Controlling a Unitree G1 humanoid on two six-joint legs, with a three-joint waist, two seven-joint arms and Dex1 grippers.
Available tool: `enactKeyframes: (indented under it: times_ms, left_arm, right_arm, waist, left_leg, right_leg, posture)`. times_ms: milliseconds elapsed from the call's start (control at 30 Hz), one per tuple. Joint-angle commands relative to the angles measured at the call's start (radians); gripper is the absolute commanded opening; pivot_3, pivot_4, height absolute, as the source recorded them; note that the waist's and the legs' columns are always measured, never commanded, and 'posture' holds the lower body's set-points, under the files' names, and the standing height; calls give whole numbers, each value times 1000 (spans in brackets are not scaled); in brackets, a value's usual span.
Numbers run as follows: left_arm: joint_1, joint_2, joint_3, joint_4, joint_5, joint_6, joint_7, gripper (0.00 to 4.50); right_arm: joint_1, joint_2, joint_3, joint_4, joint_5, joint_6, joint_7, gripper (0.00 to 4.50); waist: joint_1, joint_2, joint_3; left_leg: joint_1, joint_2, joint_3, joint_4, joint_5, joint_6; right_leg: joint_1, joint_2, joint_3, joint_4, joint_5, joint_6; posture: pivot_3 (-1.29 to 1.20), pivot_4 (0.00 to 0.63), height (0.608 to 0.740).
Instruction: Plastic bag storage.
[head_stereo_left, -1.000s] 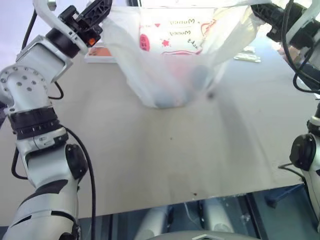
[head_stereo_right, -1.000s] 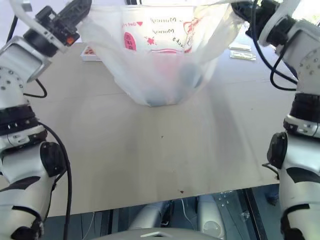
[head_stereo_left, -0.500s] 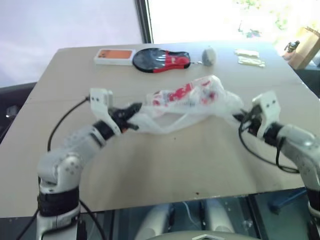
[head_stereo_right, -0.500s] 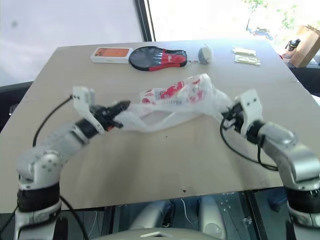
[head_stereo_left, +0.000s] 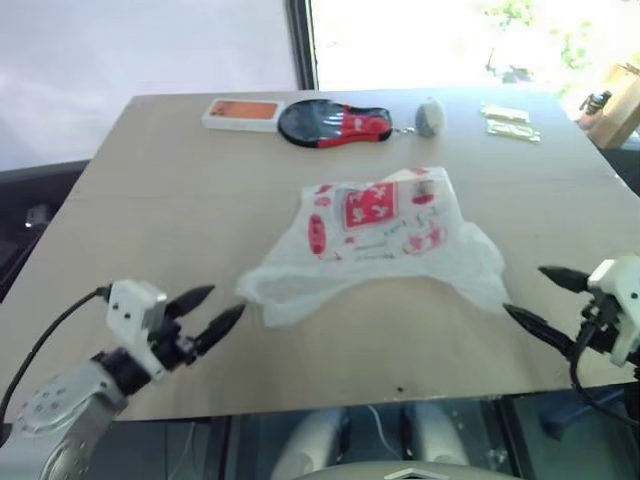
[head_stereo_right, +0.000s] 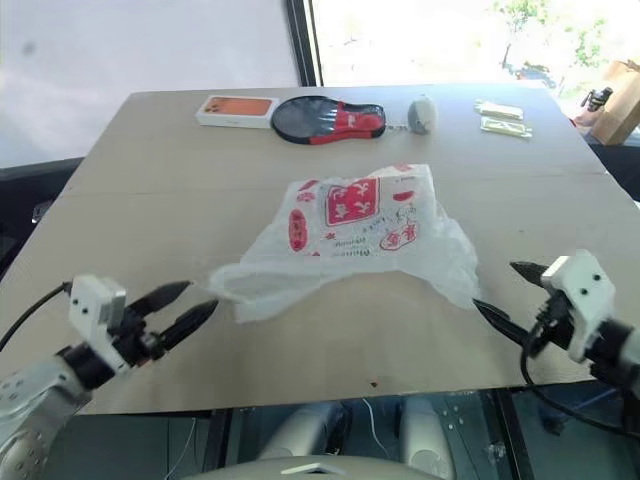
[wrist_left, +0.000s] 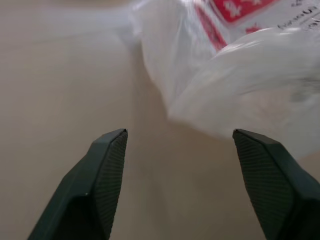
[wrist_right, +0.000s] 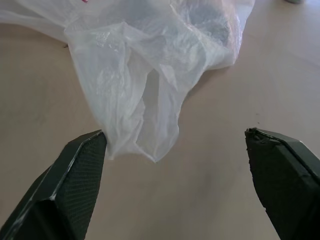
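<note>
- A second ago the plastic bag (head_stereo_left: 385, 235) hung stretched between both raised arms; now it lies slumped in the middle of the surface (head_stereo_left: 150, 200), and both arms have dropped back to the near edge.
- The left pincer (head_stereo_left: 205, 312) has let go: its two black fingers stand spread with nothing between them, just short of the bag's near-left corner.
- The right pincer (head_stereo_left: 540, 298) is likewise spread wide and empty, its tips just beside the bag's loose near-right flap without touching.
- The bag's printed red panel faces up; what sits inside is hard to tell through the crumpled film.
- Along the far edge lie an orange-and-white box (head_stereo_left: 243, 113), a red-and-black pouch (head_stereo_left: 335, 123), a small grey object (head_stereo_left: 429, 116) and two pale packets (head_stereo_left: 510, 120), all well apart from the bag.
- A cardboard box (head_stereo_left: 618, 92) beyond the far-right corner is cut off by the picture's edge.
- Bare surface lies all round the bag, widest on the left.
</note>
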Motion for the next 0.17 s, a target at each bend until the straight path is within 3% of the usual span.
enactKeyframes:
  times_ms: [33,167]
  left_arm:
    - [15,12,60,46,19,-55,-51,3414]
    - [-3,13,88,49,7,-52,-50,3414]
  right_arm:
    - [-4,-20,-34,63,-41,-78,44,4476]
    - [-12,-12,-13,120,-65,-125,66,4476]
  waist:
    - [0,-1,0]
    - [0,-1,0]
  left_leg:
    - [1,0,0,0,0,0]
    - [2,0,-1,0,0,0]
  right_leg:
    - [1,0,0,0,0,0]
    - [2,0,-1,0,0,0]
  posture:
    - [0,150,740]
    - [0,150,740]
